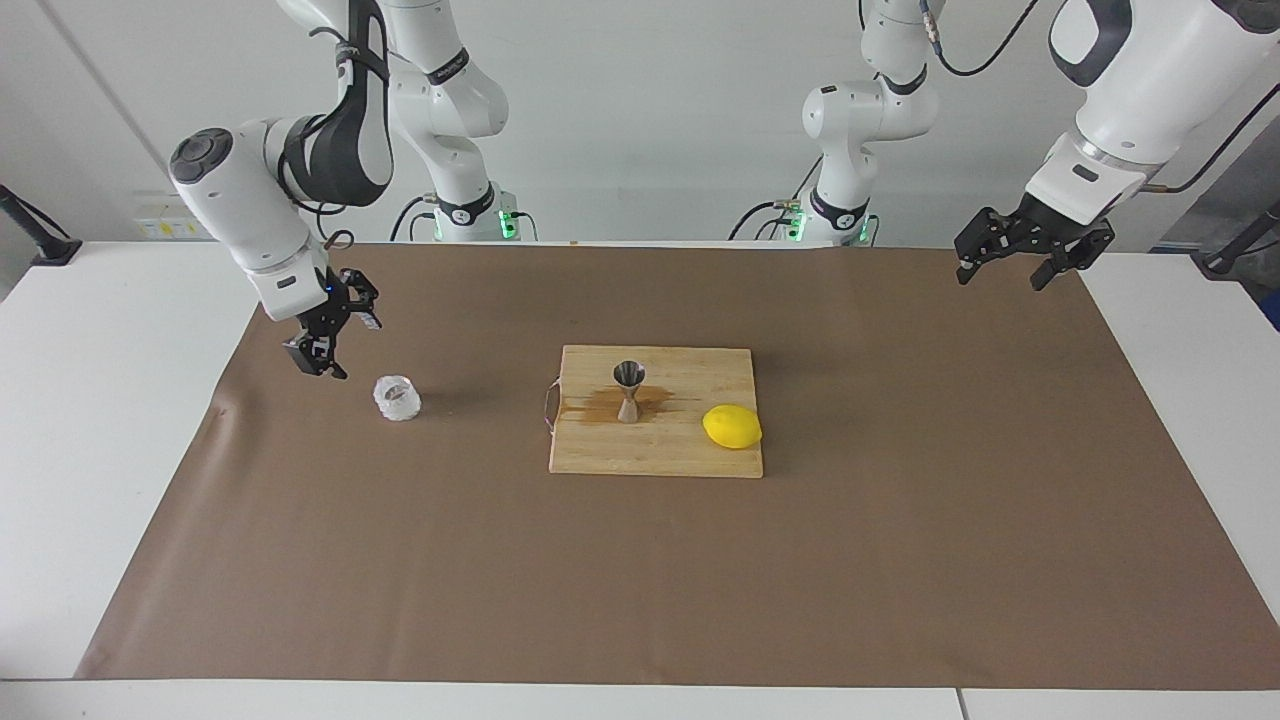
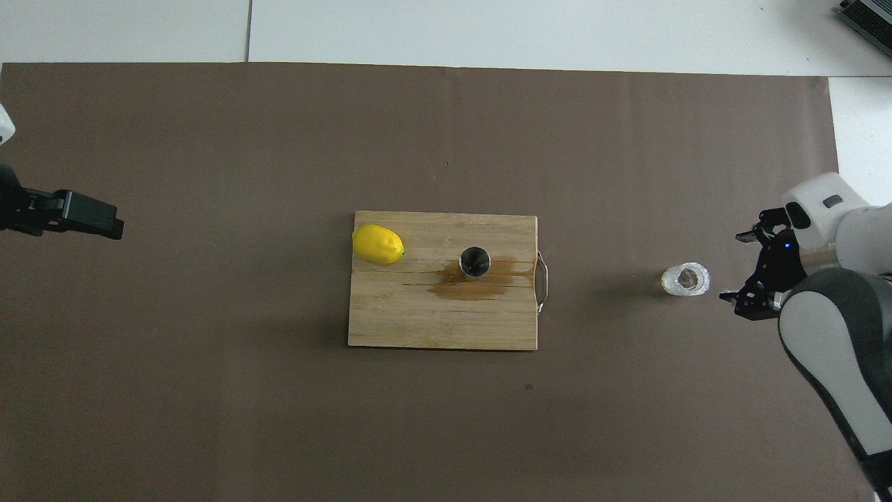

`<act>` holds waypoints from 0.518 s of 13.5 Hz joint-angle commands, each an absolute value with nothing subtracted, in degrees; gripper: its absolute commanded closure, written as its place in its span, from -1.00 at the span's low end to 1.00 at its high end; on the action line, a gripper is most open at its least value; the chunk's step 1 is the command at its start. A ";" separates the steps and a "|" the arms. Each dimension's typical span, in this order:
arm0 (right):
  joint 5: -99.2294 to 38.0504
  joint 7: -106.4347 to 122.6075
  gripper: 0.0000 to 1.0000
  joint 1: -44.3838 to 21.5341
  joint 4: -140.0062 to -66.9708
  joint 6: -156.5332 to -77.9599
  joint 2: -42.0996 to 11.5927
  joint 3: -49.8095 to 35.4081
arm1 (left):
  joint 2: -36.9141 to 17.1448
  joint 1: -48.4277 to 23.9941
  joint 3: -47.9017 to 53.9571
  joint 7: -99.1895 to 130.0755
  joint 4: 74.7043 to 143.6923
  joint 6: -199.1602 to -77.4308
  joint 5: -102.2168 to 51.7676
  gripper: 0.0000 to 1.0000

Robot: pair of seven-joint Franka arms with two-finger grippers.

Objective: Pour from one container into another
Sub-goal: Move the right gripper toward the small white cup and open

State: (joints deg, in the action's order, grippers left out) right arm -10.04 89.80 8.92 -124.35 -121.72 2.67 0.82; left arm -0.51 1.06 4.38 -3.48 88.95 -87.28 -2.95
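Colours on my table

My arms are white with black grippers; brown paper (image 1: pixel 900 560) covers the white table (image 1: pixel 100 420). The board (image 1: pixel 690 455) is pale wood grain with a darker brown stain (image 1: pixel 600 405), the lemon (image 1: pixel 732 427) yellow, the jigger (image 1: pixel 628 392) shiny steel, the tumbler (image 1: pixel 397 398) frosty whitish.

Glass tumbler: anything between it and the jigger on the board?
Nothing visible. The glass tumbler stands on bare brown paper toward the right arm's end; the jigger stands upright on the cutting board. The lemon lies past the jigger, off that line.
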 commanded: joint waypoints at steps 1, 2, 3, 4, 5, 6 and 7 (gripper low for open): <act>-14.92 100.16 -1.00 9.84 -126.64 -124.97 1.41 0.35 | 0.00 0.97 3.87 -3.43 89.21 -86.31 -2.37 -1.00; -15.99 102.63 -1.00 11.15 -128.04 -126.63 1.06 0.35 | -0.17 0.62 3.87 -3.34 89.21 -86.66 -2.37 -1.00; -17.39 106.40 -1.00 11.86 -129.36 -127.87 0.36 0.26 | -0.35 0.53 3.87 -3.34 89.21 -86.83 -2.37 -1.00; -20.01 110.44 -1.00 12.04 -129.81 -129.19 -0.61 0.35 | -0.44 0.53 3.78 -3.34 89.21 -86.84 -2.29 -1.00; -22.91 114.65 -1.00 12.30 -129.81 -130.33 -2.27 0.35 | -0.44 0.96 3.78 -3.43 89.21 -86.66 -1.50 -1.00; -25.29 116.87 -1.00 12.74 -129.81 -130.52 -3.42 0.35 | -0.35 1.05 3.78 -3.43 89.12 -86.66 -0.54 -1.00; -26.53 118.72 -1.00 12.74 -129.81 -130.78 -4.04 0.35 | -0.35 1.14 3.69 -3.34 89.03 -86.66 -0.35 -1.00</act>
State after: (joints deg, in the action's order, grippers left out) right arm -23.14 113.97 11.77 -129.50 -129.55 -2.54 0.84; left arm -0.64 1.09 3.98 -3.48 88.98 -87.18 -1.70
